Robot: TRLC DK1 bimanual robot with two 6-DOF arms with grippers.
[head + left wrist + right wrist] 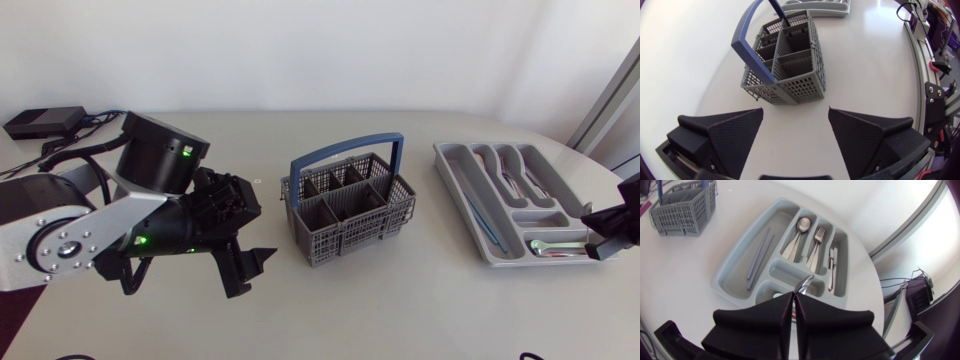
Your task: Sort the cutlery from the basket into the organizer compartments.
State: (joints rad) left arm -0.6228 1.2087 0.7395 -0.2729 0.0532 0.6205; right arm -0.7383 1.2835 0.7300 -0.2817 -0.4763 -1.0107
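Spoon (804, 284) tight in right hand (793, 295), just above organizer (742, 247)

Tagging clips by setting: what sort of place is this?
Probably a robotics lab bench staging a kitchen chore: a robot arm at a plain white table, with a cutlery basket and an organizer.

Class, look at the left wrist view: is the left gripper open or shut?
Open: the left gripper has its fingers wide apart, nothing between them; the basket sits ahead, untouched.
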